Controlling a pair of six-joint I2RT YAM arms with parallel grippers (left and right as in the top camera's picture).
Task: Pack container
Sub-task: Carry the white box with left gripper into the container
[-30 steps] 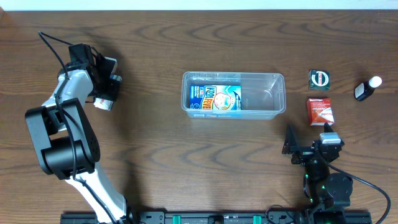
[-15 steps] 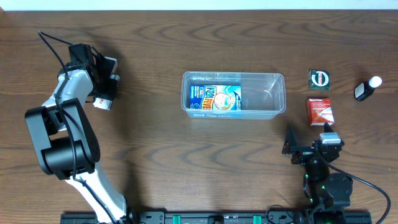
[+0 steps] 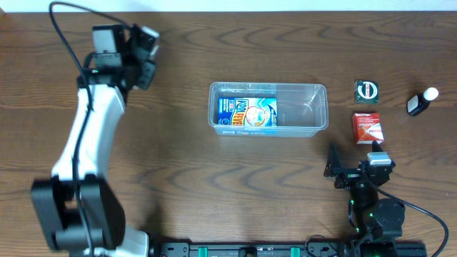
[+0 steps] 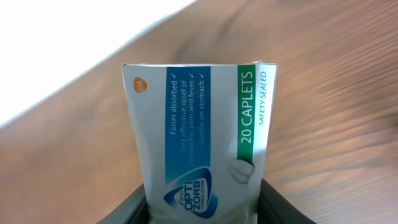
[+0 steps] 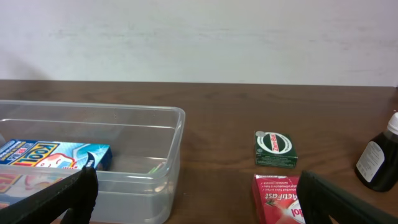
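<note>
The clear container [image 3: 303, 107] stands at the table's middle, with a blue box [image 3: 246, 113] lying in its left half. My left gripper [image 3: 143, 53] is raised at the far left of the table. It is shut on a white, blue and green caplets box [image 4: 199, 137] that fills the left wrist view, its fingers [image 4: 202, 208] at both sides. My right gripper [image 3: 353, 168] is open and empty, high at the front right. In the right wrist view it [image 5: 199, 205] faces the container [image 5: 124, 113] and the blue box [image 5: 56, 155].
Right of the container lie a red box [image 3: 368, 127], a dark green box [image 3: 367, 91] and a small dark bottle with a white cap [image 3: 421, 101]. They show in the right wrist view too: red box [image 5: 277, 196], green box [image 5: 275, 149], bottle [image 5: 379, 158].
My left gripper has lifted the caplets box off the table at the left and swung it up, back and a little right. The right arm has not moved.
</note>
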